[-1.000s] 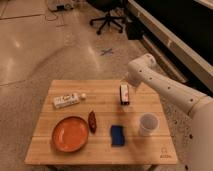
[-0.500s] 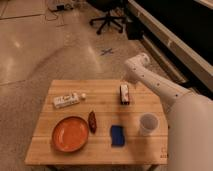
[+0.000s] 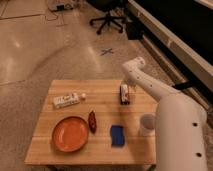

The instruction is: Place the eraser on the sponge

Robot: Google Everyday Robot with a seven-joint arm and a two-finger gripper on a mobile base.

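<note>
The eraser, a small black block with a white and reddish label, lies on the right rear part of the wooden table. The blue sponge lies flat nearer the front edge, well apart from the eraser. My white arm reaches in from the lower right, bends at the far table edge and comes down over the eraser. The gripper sits right at the eraser's far right side. Whether it touches the eraser does not show.
A round orange plate sits front left, with a dark reddish-brown oval thing beside it. A white tube with a cap lies at the left rear. A white cup stands right of the sponge. An office chair stands behind on the floor.
The arm's bend has shifted slightly left, and the near arm section now fills more of the lower right. The eraser and sponge have not moved.
</note>
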